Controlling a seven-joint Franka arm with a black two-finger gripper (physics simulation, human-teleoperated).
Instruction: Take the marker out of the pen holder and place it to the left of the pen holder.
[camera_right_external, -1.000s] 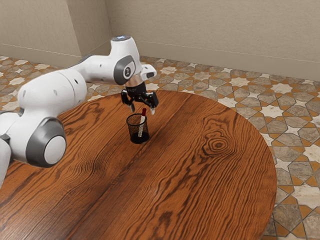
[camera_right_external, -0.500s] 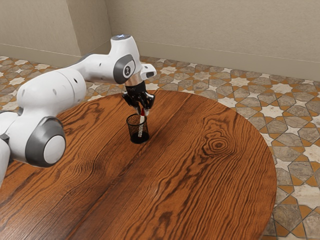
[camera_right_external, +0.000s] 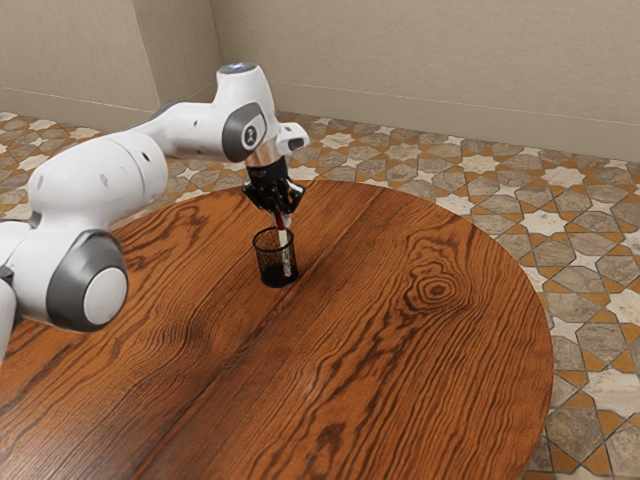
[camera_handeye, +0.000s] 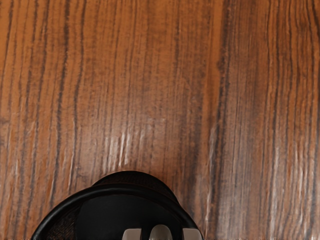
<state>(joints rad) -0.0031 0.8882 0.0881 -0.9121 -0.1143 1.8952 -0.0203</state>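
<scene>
A: so what's the claw (camera_right_external: 286, 217) up to rn?

B: looks pinched on the red end of the marker (camera_right_external: 284, 238) tbh. white end hangs below the claw, inside the pen holder (camera_right_external: 265, 262).

A: tips for the pull?

B: go straight up, slow, grip snug. it leans a bit so the low end could snag and drag the pen holder along. no sideways till it's fully out imo

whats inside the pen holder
The marker is: its pale lower part shows through the mesh of the pen holder. The dark mesh obscures the bottom, so I can't tell whether anything small lies there.
</scene>
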